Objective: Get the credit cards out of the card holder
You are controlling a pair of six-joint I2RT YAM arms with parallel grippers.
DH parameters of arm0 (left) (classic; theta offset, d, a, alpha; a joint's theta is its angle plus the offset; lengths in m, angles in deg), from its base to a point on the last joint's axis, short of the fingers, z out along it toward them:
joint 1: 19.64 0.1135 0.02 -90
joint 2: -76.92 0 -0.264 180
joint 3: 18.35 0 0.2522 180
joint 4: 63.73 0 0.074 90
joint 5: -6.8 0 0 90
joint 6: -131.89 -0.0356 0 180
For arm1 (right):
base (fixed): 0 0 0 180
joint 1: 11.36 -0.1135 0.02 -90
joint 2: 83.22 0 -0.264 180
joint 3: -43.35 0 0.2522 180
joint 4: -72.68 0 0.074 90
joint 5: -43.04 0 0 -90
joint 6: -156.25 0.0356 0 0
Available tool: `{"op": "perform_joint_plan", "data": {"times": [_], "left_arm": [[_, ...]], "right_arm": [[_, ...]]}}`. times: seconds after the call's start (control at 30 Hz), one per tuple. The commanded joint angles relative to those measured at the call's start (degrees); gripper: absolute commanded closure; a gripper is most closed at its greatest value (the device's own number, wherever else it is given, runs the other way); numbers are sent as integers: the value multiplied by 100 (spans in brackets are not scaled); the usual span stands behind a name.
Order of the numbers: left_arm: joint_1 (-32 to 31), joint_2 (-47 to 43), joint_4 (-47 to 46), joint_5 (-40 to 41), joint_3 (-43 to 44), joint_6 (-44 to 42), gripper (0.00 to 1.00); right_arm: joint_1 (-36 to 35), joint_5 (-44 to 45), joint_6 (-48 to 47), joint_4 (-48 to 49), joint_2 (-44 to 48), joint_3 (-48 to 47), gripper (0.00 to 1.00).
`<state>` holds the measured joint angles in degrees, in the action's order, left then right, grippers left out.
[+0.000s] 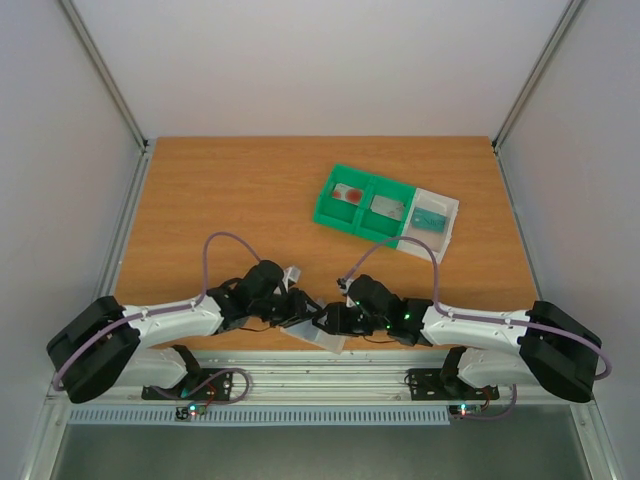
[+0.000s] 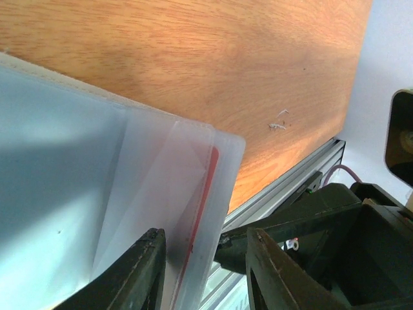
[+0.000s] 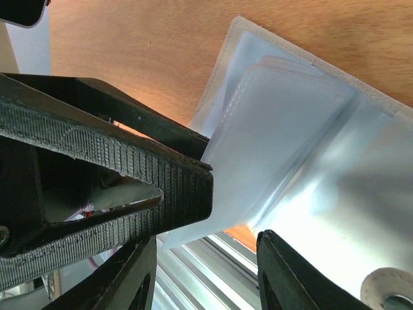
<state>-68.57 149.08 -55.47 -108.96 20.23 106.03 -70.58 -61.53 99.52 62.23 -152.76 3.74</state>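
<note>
The card holder [image 1: 326, 340] is found at the near edge of the table [image 1: 230, 190], between the two grippers, with one corner projecting over the aluminium rail [image 1: 330, 375]. From above most of it is covered by the arms, and only a pale sliver can be made out. In the wrist views it is seen opened. Its grey-blue inside and frosted plastic sleeves are turned to the cameras, and its beige stitched border is shown along the far side.

The left gripper [image 2: 206, 236] is placed at the holder's near corner. One finger is laid over the outermost sleeve, while a strip of rail is seen between that sleeve and the other finger. In the right wrist view the tips are seen apart at the holder's edge, so the holder does not appear to be clamped there.

The right gripper [image 3: 206, 240] is held with its fingers spread and nothing pinched between them. The lower edge of the sleeves is seen just past its tips.

Of a credit card [image 2: 205, 194] only a thin red edge is shown through a sleeve. The rest is veiled by the plastic and cut off by the left finger. Whether the other sleeves are filled cannot be told.

Well apart, at the far right of the table, a green tray [image 1: 322, 210] and a white tray [image 1: 451, 222] are set side by side, touching. A flat piece is seen in each compartment, too small to be identified.
</note>
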Motion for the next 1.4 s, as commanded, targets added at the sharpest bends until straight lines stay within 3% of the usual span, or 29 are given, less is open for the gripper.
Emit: {"op": "perform_joint_plan", "data": {"times": [0.0, 0.2, 0.37, 0.9, 1.0, 1.2, 1.37], "left_arm": [[-159, 144, -299, 2, 247, 28, 65], [-196, 224, -383, -17, 248, 72, 64], [-195, 162, -246, 85, 256, 34, 65], [-195, -105, 514, 449, 445, -215, 64], [-195, -255, 1032, 626, 529, -322, 65], [-196, -455, 1365, 795, 545, -466, 77], [-201, -248, 1100, 607, 451, -408, 78]], "right_arm": [[-37, 279, 216, -46, 155, 27, 56], [-37, 364, 233, -109, 121, 53, 58], [-37, 437, 247, -85, 81, 96, 73], [-37, 562, 248, -189, 66, 106, 80], [-38, 706, 218, -282, 69, 106, 82], [-37, 954, 84, -613, -117, 82, 86], [-37, 1019, 41, -483, -642, 90, 87]]}}
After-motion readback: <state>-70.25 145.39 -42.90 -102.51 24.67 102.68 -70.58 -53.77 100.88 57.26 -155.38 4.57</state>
